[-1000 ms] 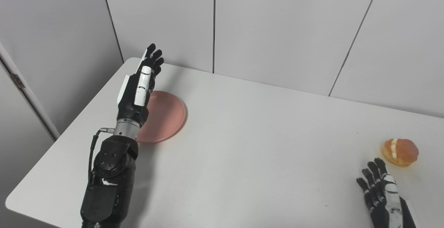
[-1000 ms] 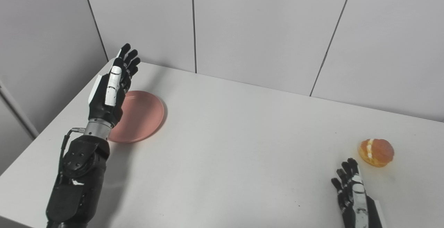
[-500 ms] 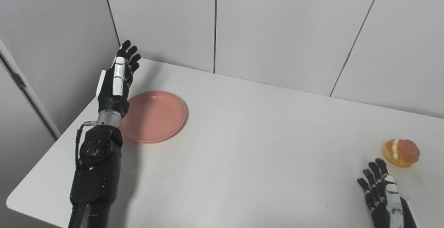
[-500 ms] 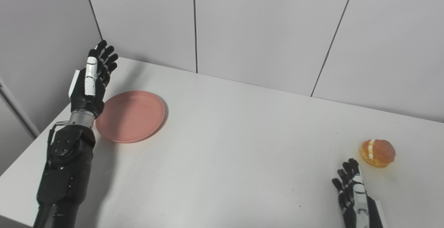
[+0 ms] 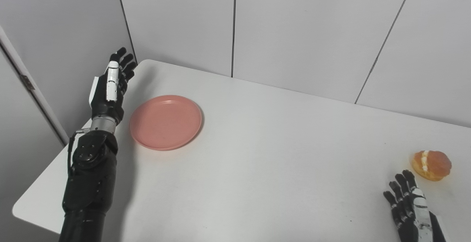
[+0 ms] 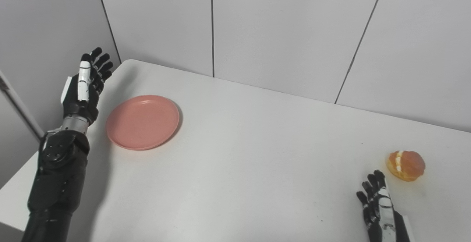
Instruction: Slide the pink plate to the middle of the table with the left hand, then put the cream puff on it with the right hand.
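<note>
- White surface (image 5: 279, 153): carries everything.
- Pink plate (image 5: 165, 121) lies at 10 o'clock, not yet centred.
- Left hand (image 5: 109, 89), fingers spread, stands beside its 9 o'clock rim, placed to push.
- Right hand (image 5: 410, 207), spread, waits near the cream puff (image 5: 432, 165) at 4 o'clock.

The left hand (image 5: 109, 87) is up in the air, fingers straight and spread apart, pointing up and away. It holds nothing. The left arm is long and black. The right hand (image 5: 410, 207) is low, fingers spread, holding nothing.
</note>
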You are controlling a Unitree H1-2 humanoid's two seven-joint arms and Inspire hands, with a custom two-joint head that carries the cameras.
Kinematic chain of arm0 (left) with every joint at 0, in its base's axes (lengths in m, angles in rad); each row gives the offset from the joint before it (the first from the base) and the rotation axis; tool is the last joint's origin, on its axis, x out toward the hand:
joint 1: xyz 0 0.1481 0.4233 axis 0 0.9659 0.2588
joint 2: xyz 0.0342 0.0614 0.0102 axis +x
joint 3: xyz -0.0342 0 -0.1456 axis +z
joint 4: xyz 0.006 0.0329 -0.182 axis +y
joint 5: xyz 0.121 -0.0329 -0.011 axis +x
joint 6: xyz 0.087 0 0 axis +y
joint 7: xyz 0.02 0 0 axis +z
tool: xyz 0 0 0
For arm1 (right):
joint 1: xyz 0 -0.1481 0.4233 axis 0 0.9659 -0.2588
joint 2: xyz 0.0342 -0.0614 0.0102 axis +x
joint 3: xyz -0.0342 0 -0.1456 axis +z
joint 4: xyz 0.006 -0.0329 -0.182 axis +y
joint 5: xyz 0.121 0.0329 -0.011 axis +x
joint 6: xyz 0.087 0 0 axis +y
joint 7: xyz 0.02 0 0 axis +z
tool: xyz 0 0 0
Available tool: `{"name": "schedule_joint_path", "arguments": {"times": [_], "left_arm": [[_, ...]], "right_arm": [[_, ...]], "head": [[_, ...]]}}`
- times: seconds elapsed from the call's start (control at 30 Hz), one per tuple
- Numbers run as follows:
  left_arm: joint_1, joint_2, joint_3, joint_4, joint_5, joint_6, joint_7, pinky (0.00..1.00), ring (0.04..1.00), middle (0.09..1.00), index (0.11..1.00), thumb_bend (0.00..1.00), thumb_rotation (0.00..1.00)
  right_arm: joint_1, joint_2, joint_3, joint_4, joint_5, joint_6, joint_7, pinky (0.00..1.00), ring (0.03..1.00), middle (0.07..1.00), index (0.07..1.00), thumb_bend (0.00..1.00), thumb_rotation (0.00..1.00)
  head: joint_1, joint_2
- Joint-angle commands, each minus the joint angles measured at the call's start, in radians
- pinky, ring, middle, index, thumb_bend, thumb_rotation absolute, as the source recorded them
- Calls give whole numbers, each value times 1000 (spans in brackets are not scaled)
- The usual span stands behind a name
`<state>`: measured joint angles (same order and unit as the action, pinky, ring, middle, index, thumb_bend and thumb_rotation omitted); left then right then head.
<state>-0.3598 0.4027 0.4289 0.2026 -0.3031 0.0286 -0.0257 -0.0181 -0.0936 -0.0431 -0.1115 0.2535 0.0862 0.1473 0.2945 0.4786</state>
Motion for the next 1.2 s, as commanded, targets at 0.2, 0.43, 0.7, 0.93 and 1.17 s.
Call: {"name": "schedule_joint_path", "arguments": {"times": [0.2,0.43,0.7,0.93,1.17], "left_arm": [[-24,55,19,48,-25,-40,-19,976,924,920,892,467,1000],[-30,56,28,127,-32,-58,-14,972,924,918,894,474,1000],[-37,47,34,183,-32,-55,4,967,925,907,880,435,1000],[-60,51,39,278,-56,-85,-16,954,905,898,880,421,1000],[-94,70,43,432,-76,-162,-50,889,878,866,857,441,1000]], "right_arm": [[-7,-7,-5,-34,2,14,1,1000,1000,1000,1000,170,1000],[-8,-8,-6,-40,2,19,2,1000,1000,1000,1000,171,1000],[-6,-14,-7,-42,4,19,6,1000,1000,1000,1000,165,1000],[-5,-14,-6,-44,1,20,4,1000,1000,1000,1000,168,1000],[-7,-15,-8,-40,7,15,8,1000,1000,1000,1000,167,1000]], "head": [[1,4],[1,7],[4,11],[5,15],[6,16]]}}
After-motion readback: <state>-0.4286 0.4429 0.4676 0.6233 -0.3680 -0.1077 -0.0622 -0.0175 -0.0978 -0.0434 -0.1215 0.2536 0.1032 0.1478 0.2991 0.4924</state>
